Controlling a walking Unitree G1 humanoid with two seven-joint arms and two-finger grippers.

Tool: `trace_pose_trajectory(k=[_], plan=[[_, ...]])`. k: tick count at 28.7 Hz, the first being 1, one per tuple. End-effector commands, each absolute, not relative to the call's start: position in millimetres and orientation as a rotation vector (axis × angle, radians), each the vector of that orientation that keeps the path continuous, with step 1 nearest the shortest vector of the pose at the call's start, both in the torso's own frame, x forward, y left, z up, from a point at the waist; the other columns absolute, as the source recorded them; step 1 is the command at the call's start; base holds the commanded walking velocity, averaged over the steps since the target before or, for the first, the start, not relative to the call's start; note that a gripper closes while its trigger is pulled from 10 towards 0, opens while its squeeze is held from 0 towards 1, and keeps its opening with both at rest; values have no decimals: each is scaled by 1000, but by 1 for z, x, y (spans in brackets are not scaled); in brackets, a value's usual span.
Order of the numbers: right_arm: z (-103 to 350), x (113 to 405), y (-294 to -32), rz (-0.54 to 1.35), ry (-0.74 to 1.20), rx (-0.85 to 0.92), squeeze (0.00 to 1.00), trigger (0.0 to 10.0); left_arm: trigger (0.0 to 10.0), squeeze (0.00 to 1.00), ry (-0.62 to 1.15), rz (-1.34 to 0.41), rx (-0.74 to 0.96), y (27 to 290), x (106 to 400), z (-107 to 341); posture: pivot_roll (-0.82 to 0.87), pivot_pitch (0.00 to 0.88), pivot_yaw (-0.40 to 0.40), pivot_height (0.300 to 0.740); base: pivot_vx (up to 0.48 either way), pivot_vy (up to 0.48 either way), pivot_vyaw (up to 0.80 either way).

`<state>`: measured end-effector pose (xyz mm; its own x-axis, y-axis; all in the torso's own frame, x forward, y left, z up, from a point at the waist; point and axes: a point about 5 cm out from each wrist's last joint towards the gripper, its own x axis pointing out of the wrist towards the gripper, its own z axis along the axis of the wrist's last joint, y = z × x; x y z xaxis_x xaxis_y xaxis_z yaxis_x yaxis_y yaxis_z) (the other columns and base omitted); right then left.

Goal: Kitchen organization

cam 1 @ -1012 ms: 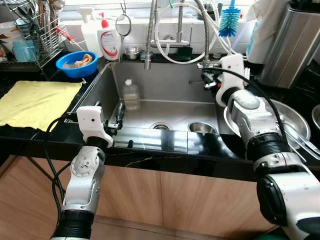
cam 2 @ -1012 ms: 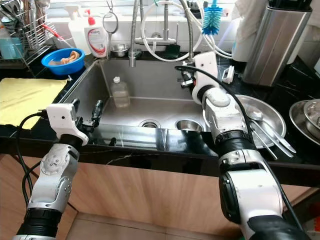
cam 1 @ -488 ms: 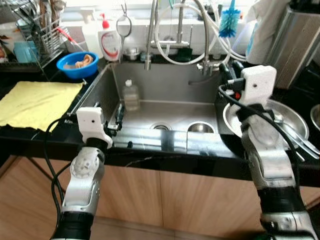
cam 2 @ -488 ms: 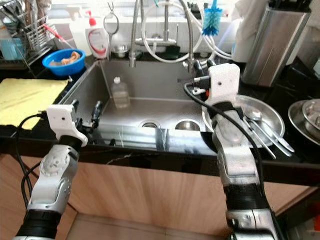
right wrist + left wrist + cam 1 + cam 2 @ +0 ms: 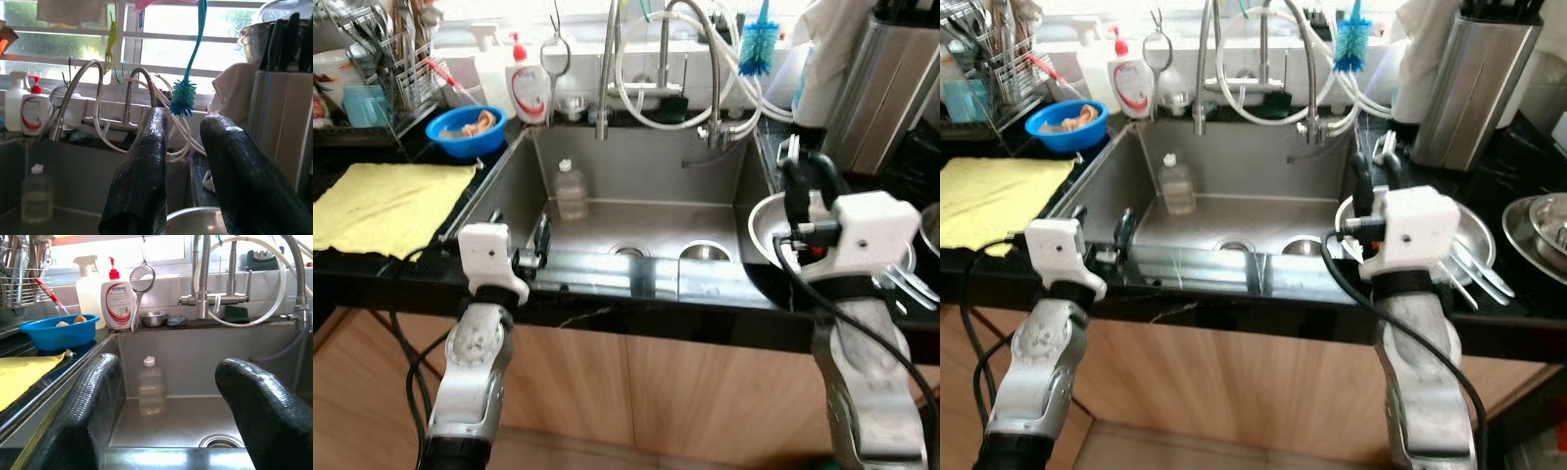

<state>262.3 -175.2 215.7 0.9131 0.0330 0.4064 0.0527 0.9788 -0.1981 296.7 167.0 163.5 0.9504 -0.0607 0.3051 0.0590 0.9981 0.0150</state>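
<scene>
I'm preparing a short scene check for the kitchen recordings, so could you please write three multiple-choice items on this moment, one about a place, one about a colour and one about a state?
1. Where does the clear plastic bottle stand?
A. inside the sink
B. on the yellow cloth
C. in the dish rack

2. What colour is the bowl on the counter to the left of the sink?
A. red
B. blue
C. white

3. How are the left gripper's fingers?
A. shut on the bottle
B. shut on a spoon
C. open, holding nothing

Answers:
1 A, the bottle stands upright on the sink floor by the left wall.
2 B, the bowl is bright blue.
3 C, the left wrist view shows a wide gap between the fingers with nothing in it.
</scene>
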Motion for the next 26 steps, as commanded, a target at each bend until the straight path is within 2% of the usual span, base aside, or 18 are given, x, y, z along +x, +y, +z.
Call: trace_pose_trajectory(k=[1, 3, 6, 12, 15, 22, 26], plan=[[213, 263, -173, -10, -415, -225, 0, 10000, 10000, 0, -330, -63, 28, 165, 295, 168, -160, 0, 100, 740, 0, 0, 0], [213, 263, -173, -7, -416, -234, 0, 10000, 10000, 0, -325, -61, 24, 164, 294, 166, -160, 0, 100, 740, 0, 0, 0], [203, 260, -174, -22, -368, -139, 0, 10000, 10000, 0, -309, -61, 3, 161, 290, 161, -163, 0, 99, 740, 0, 127, 0], [193, 258, -167, 6, -340, -158, 0, 10000, 10000, 0, -328, -69, 7, 156, 295, 165, -161, 0, 102, 740, 0, 464, -732], [198, 261, -169, -35, -363, -156, 0, 10000, 10000, 0, -347, -75, 45, 156, 297, 169, -161, 0, 102, 740, 0, 0, 0], [202, 265, -167, -24, -377, -139, 0, 10000, 10000, 0, -340, -60, 6, 156, 297, 169, -155, 0, 102, 740, 0, 0, 0], [202, 267, -168, -32, -369, -131, 0, 10000, 10000, 0, -339, -64, 11, 155, 297, 169, -151, 0, 104, 740, 0, 240, -611]])
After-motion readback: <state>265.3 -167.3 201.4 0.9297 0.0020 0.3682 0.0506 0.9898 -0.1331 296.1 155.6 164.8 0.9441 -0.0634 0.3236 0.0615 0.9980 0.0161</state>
